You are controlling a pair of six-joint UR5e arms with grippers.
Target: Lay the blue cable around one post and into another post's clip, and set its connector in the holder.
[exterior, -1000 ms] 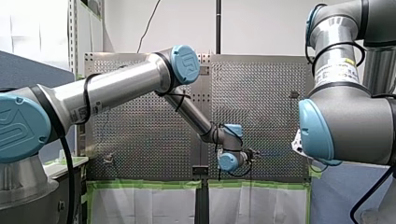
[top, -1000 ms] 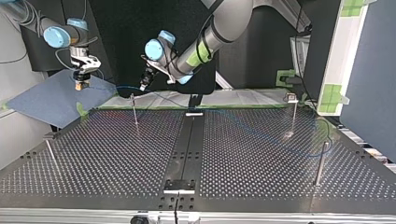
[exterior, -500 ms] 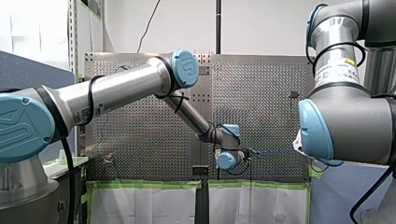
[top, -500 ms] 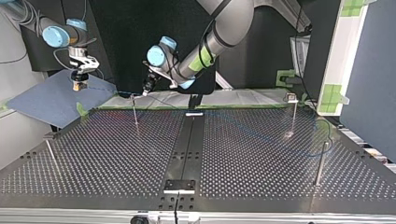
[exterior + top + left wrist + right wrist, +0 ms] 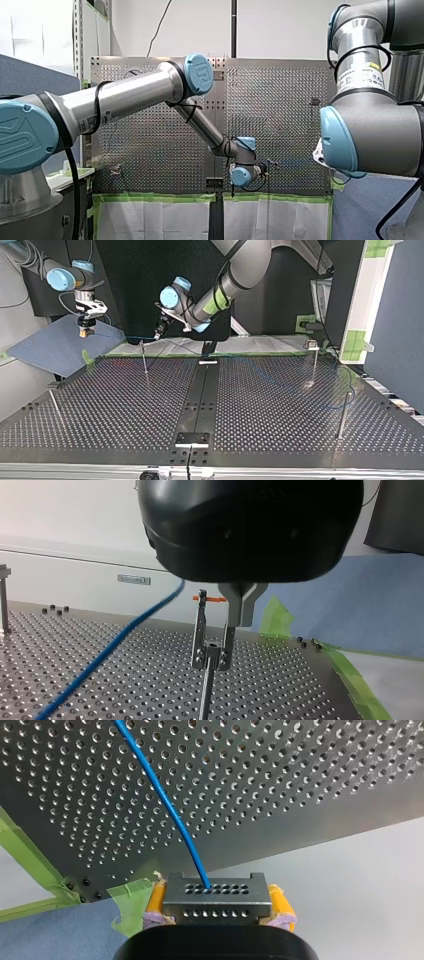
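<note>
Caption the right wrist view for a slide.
Right hand clamps the connector, its blue cable running out over the perforated table.

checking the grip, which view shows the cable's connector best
Right wrist view: the connector sits close up, clamped in my right end effector's yellow pads. Top view shows a distant speck; front and left wrist views don't show it.

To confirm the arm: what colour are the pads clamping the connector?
The pads are yellow; right wrist view shows them best.
</note>
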